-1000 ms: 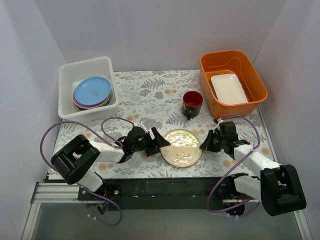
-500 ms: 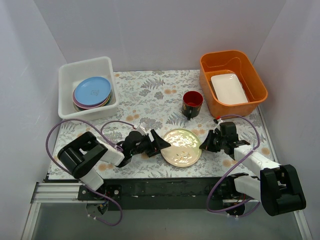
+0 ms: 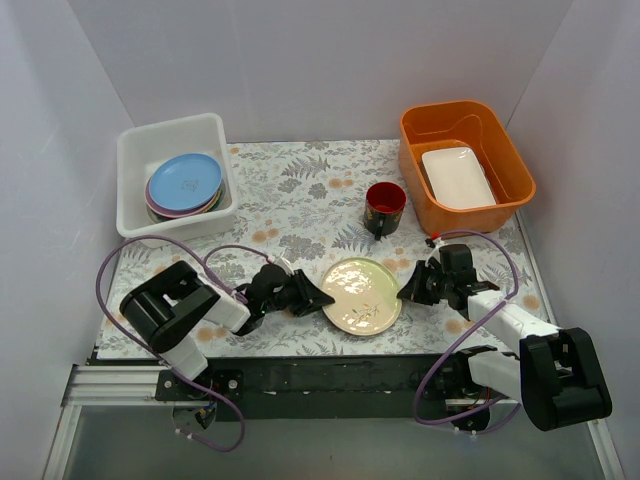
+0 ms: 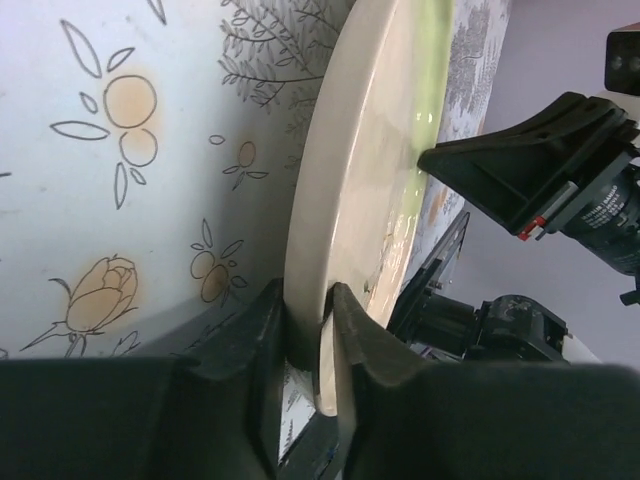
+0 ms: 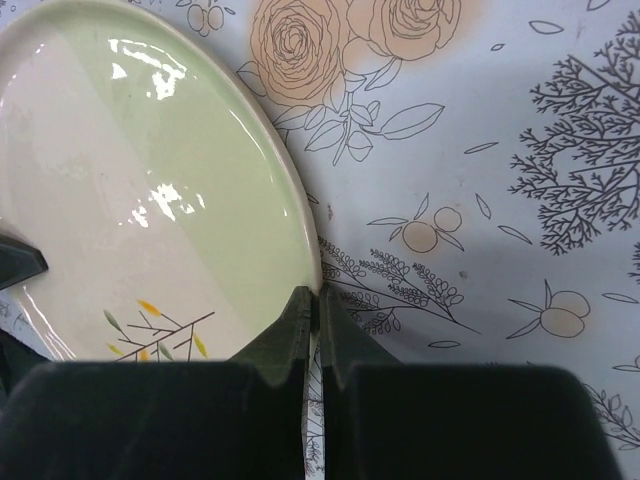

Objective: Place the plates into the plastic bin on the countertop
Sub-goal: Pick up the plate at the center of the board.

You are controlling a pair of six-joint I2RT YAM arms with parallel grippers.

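Note:
A pale yellow-green and cream plate (image 3: 362, 295) lies on the flowered countertop (image 3: 300, 190) near its front edge, between my two arms. My left gripper (image 3: 322, 298) is shut on the plate's left rim; in the left wrist view the rim (image 4: 370, 150) sits pinched between the fingertips (image 4: 308, 300). My right gripper (image 3: 403, 293) is shut, its closed tips (image 5: 314, 295) pressed against the right edge of the plate (image 5: 150, 200). At the back left stands the white plastic bin (image 3: 170, 132), holding a stack of plates (image 3: 185, 183) with a light blue one on top.
An orange tub (image 3: 415, 125) at the back right holds a white rectangular dish (image 3: 458, 177). A dark red mug (image 3: 384, 205) stands just behind the plate, between it and the tub. Purple cables loop beside both arms.
My left gripper's jaws, open a second ago around the plate's left edge, have closed on the rim. The right gripper has stayed shut at the right edge.

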